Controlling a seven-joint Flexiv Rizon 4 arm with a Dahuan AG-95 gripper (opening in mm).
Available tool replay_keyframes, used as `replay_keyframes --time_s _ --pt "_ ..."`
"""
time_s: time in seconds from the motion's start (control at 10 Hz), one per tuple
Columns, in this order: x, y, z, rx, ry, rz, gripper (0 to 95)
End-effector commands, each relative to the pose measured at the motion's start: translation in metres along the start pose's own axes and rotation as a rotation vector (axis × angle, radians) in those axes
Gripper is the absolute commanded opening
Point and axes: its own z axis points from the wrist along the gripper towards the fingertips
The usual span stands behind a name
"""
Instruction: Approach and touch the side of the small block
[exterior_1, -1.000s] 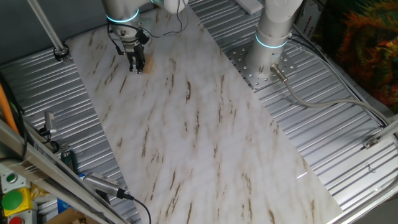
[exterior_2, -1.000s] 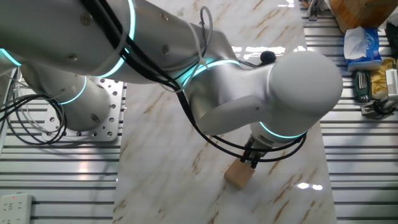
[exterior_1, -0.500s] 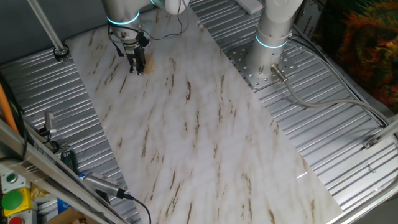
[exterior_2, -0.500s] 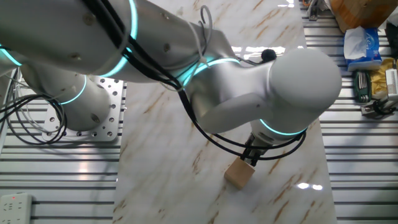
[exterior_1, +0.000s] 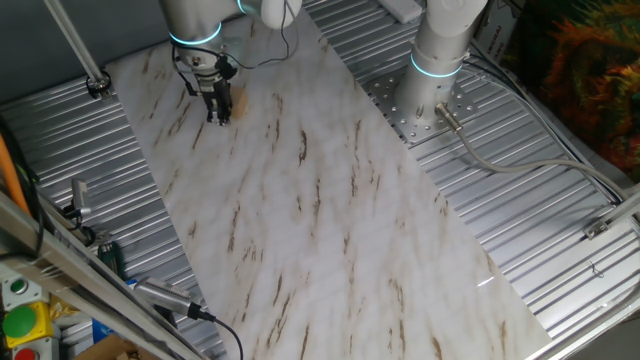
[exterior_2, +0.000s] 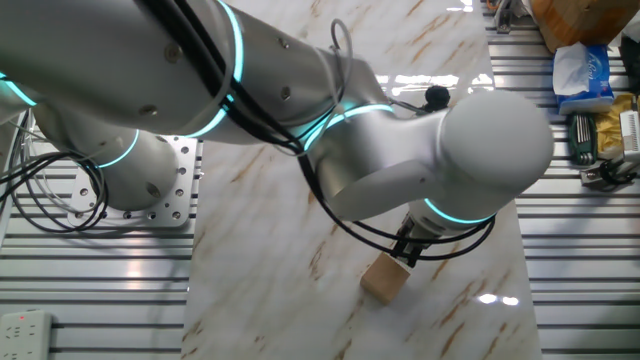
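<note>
The small block (exterior_2: 385, 279) sits on the marble desk (exterior_1: 330, 220), right at my gripper (exterior_1: 217, 113).
Can't tell whether my jaws are parted or closed; I should nudge sideways gently, not shove.

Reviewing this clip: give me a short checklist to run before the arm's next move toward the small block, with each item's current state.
1. Small block located on the marble-pattern tabletop: ok.
2. Hand down at block height, right beside it: ok.
3. Actual contact between hand and block side: cannot tell; the tips look right at the block in both fixed views.
4. Hand open or shut: cannot tell.
5. Block lying flat, not tipped: ok.
6. Nothing else on the marble near the block: ok.
</note>
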Motion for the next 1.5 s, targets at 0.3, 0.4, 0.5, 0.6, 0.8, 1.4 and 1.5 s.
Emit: replay_keyframes --time_s 0.3,0.4,0.5,0.6,0.8,1.4,1.5 --pt "0.0000 0.0004 0.0014 0.004 0.002 -0.003 0.0" --pt "0.0000 0.0005 0.0015 0.003 -0.002 -0.002 0.0" --pt "-0.0002 0.0008 0.0016 -0.001 -0.009 -0.009 0.0" --pt "-0.0003 0.0010 0.0018 -0.002 -0.009 -0.009 0.0" --pt "-0.0005 0.0016 0.0020 -0.009 -0.012 -0.010 0.0" --pt "-0.0007 0.0051 0.0012 -0.030 -0.014 -0.030 0.0" --pt "-0.0007 0.0058 0.0010 -0.035 -0.013 -0.036 0.0"
